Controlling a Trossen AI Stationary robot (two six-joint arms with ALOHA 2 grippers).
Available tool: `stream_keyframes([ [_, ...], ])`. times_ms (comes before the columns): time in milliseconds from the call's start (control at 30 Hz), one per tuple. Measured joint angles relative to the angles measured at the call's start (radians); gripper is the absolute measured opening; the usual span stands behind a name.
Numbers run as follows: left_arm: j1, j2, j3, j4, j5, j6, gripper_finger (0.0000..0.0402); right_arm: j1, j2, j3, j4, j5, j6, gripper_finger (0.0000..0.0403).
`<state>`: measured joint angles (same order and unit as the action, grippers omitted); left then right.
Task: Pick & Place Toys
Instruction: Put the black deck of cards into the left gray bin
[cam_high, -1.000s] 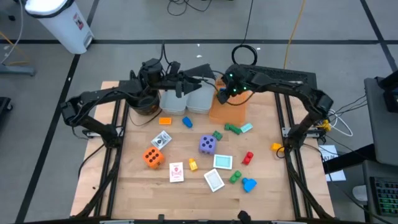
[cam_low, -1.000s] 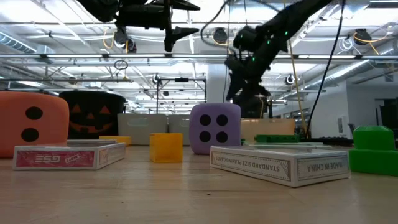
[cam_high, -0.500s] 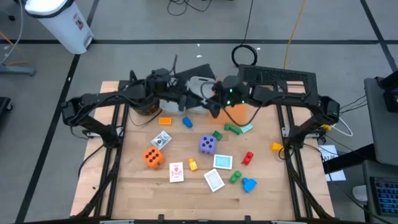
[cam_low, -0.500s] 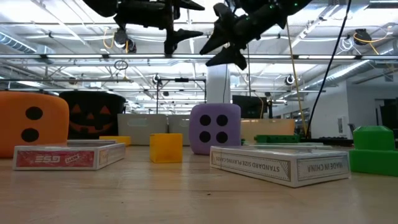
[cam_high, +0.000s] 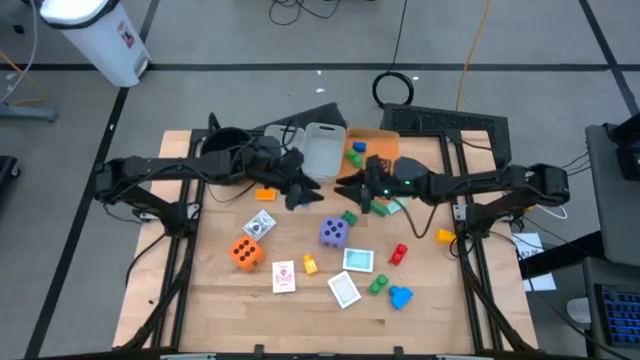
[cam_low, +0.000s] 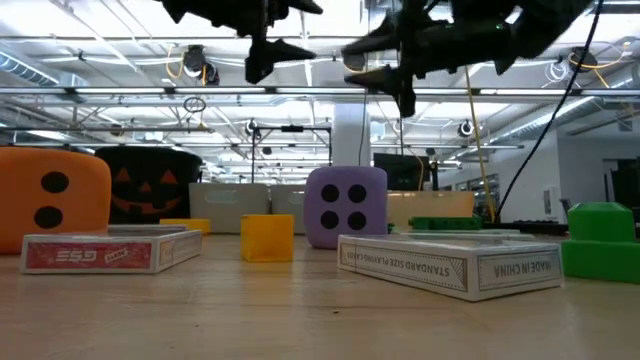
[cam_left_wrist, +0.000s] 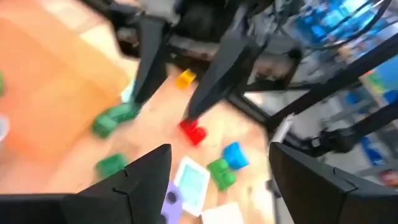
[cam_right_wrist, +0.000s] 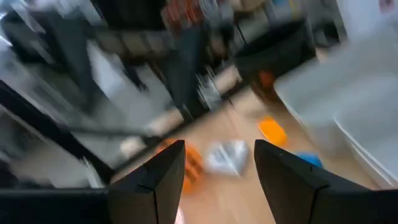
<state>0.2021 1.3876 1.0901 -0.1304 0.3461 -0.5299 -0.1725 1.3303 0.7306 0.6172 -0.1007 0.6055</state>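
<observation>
- The left gripper (cam_high: 300, 192) hangs above the wooden table (cam_high: 200, 290), in front of the pale grey bin (cam_high: 322, 152); its 2 dark tapered fingers (cam_left_wrist: 146, 180) stand apart with nothing between them.
- The right gripper (cam_high: 350, 188) faces it from the other side, just in front of the orange bin (cam_high: 385, 140); its 2 fingers (cam_right_wrist: 165, 171) are also spread and empty.
- The toys lie scattered on the pale wood: a soft-looking orange die (cam_high: 245, 253) with dark pips, a purple die (cam_high: 333, 233), a boxed deck of cards (cam_high: 284, 276), a teal card (cam_high: 358, 261), a white card (cam_high: 344, 290) and small glossy blocks, among them a red block (cam_high: 398, 254) and a blue block (cam_high: 400, 296).
- The high view shows blocks already lying inside the orange bin.
- The low view shows the printed side of a card box (cam_low: 450, 265), a yellow cube (cam_low: 266, 237) and a black pot (cam_low: 150, 185) with a pumpkin face.
- The left wrist view shows the other arm's fingers above green blocks (cam_left_wrist: 115, 119).
</observation>
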Motion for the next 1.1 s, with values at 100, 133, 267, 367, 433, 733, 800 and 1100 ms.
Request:
stream_keyframes([
  [100,-0.022,0.001,-0.001,-0.122,-0.051,0.023,0.0273,0.001,-0.026,-0.088,0.129,-0.001,0.053,0.0187],
  [133,-0.028,0.001,-0.002,-0.159,-0.060,0.026,0.0273,0.002,-0.031,-0.110,0.172,0.000,0.066,0.0187],
  [267,-0.054,-0.002,-0.002,-0.308,-0.108,0.031,0.0273,0.003,-0.051,-0.167,0.267,0.000,0.094,0.0187],
  [367,-0.075,-0.001,-0.003,-0.396,-0.176,0.016,0.0273,0.004,-0.054,-0.180,0.257,0.000,0.108,0.0187],
  [433,-0.086,-0.002,-0.002,-0.471,-0.212,-0.007,0.0273,0.004,-0.057,-0.181,0.262,-0.003,0.109,0.0187],
  [733,-0.126,-0.001,-0.002,-0.820,-0.298,-0.094,0.0273,0.004,-0.055,-0.181,0.255,-0.004,0.083,0.0187],
  [800,-0.132,-0.001,-0.002,-0.886,-0.317,-0.123,0.0273,0.004,-0.055,-0.181,0.254,-0.004,0.083,0.0187],
  [1100,-0.139,-0.001,-0.002,-0.976,-0.349,-0.183,0.0273,0.004,-0.055,-0.181,0.236,-0.005,0.082,0.0187],
])
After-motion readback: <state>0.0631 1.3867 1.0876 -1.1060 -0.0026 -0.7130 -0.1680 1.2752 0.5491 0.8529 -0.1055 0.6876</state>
